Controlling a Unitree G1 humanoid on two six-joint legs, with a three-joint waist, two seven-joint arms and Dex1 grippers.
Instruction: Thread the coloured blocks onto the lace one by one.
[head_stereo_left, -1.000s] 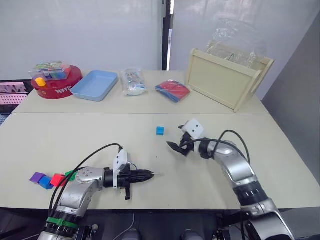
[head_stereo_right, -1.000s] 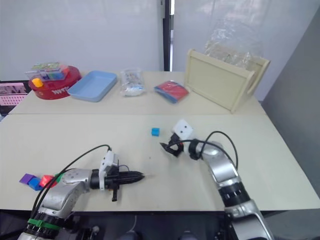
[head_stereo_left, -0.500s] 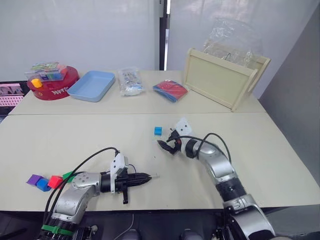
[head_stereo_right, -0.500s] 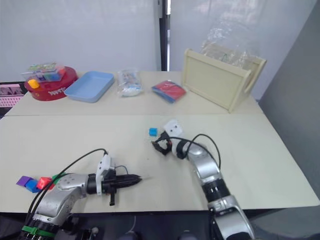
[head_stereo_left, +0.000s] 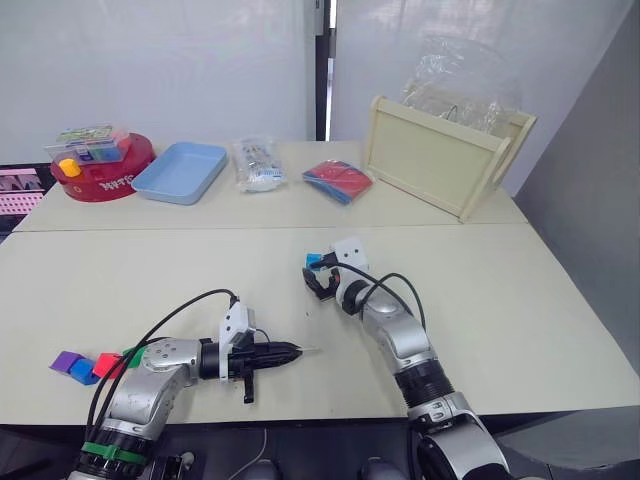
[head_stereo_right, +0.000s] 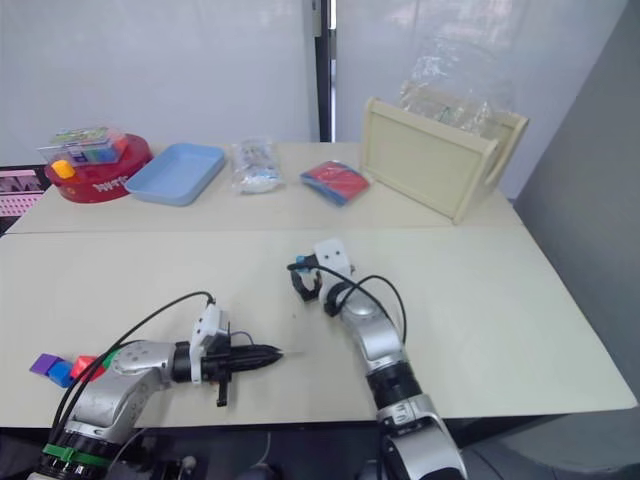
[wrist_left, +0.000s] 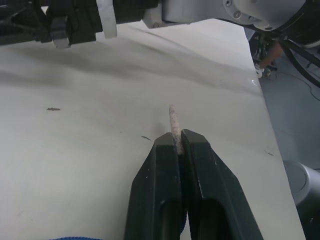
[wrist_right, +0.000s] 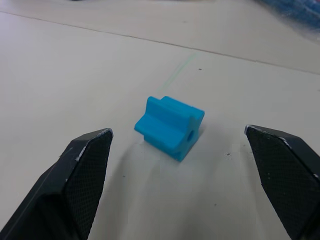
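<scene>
1. Head stereo pair: looking forward and down over the table (head_stereo_left: 120, 270), sharing one scene.
2. Left wrist: close, along pinched fingers (wrist_left: 195, 170).
3. Right wrist: close, facing the light blue block (wrist_right: 170, 127).

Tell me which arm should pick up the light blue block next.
The right arm. Its gripper is open with the light blue block lying between the fingers, untouched. The left gripper is shut on the lace tip and sits well away from that block.

Green block (head_stereo_left: 133, 353) (mostly arm-hidden)
</scene>
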